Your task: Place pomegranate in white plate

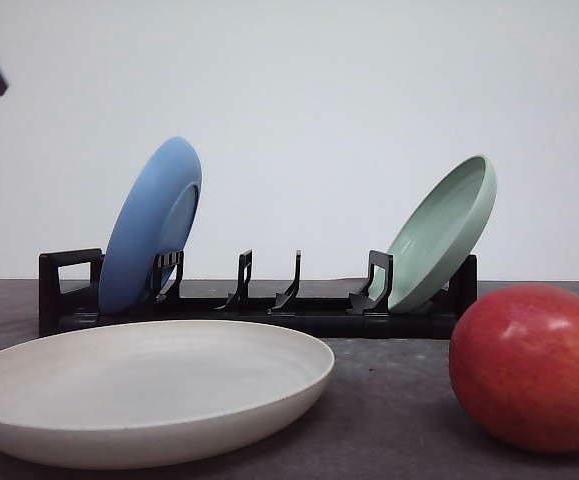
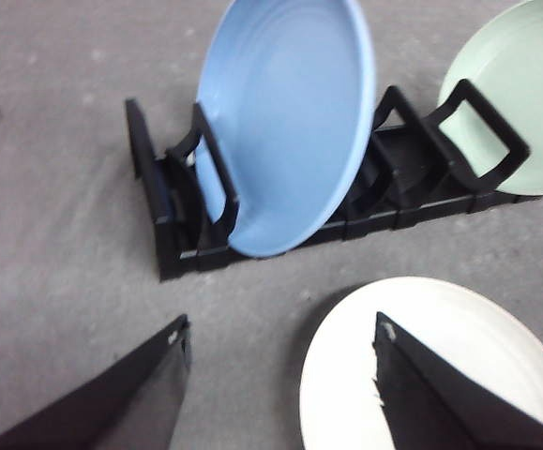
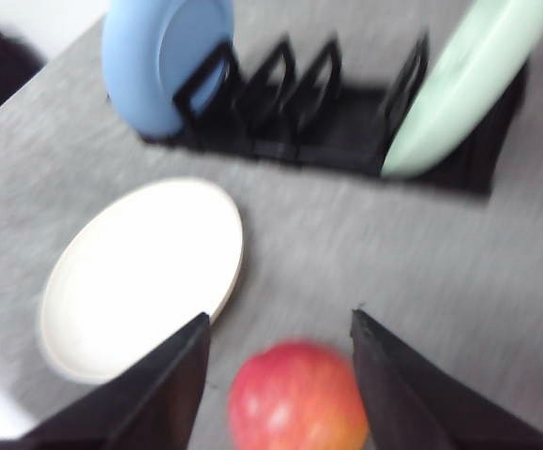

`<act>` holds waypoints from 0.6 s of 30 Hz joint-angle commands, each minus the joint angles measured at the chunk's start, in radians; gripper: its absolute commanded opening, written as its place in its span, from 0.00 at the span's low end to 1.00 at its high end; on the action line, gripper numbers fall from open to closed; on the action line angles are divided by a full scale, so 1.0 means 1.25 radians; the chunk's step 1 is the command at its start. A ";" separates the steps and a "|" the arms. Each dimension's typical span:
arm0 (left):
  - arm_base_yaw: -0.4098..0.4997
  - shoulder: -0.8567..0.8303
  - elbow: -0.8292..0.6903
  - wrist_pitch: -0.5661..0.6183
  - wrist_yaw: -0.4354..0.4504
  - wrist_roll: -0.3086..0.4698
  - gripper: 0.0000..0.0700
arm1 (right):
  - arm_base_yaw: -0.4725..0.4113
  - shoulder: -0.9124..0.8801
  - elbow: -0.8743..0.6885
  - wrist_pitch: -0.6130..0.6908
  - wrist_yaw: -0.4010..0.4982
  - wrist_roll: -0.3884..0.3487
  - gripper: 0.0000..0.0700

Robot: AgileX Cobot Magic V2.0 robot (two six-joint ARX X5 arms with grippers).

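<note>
The pomegranate (image 1: 531,367) rests on the dark grey tabletop (image 1: 389,410) at the front right, apart from the white plate (image 1: 149,400), which lies flat at the front left. A strip of bare table separates the plate's right rim from the fruit. Behind both, a black dish rack (image 1: 259,300) runs across the table, parallel to its front edge. The blue plate (image 1: 151,225) leans in the rack's left end slot and the pale green plate (image 1: 444,232) leans in the right end slot; the middle dividers between them stand vacant. A narrow band of table lies between the rack's front rail and the white plate's far rim.

In the right wrist view, the right gripper (image 3: 280,342) hangs above the pomegranate (image 3: 299,398) with its jaws spread wide, one dark finger on each side of the fruit and not touching it; the picture is blurred. The white plate (image 3: 140,272) lies just beside the fruit there, with the rack (image 3: 346,122) farther off.

In the left wrist view, the left gripper (image 2: 280,347) is released as well, jaws well apart and holding nothing. One finger (image 2: 421,394) overlaps the white plate (image 2: 468,328) in the picture; the other sits over bare grey table (image 2: 55,234). The blue plate (image 2: 290,122) stands in the rack (image 2: 173,216) beyond, the green plate (image 2: 524,84) at the far end.

The table surface is matte, mottled grey. A plain white wall (image 1: 299,90) backs the scene.
</note>
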 commanded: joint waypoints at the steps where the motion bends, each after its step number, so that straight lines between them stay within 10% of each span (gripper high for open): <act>1: 0.004 -0.005 -0.003 0.006 0.004 -0.013 0.52 | 0.008 0.023 0.026 -0.019 -0.001 0.044 0.44; 7: 0.007 -0.022 -0.005 0.014 0.004 -0.013 0.51 | 0.058 0.127 0.092 -0.100 0.065 0.022 0.64; 18: 0.007 -0.022 -0.005 0.013 0.003 -0.012 0.50 | 0.240 0.330 0.132 -0.139 0.236 0.038 0.68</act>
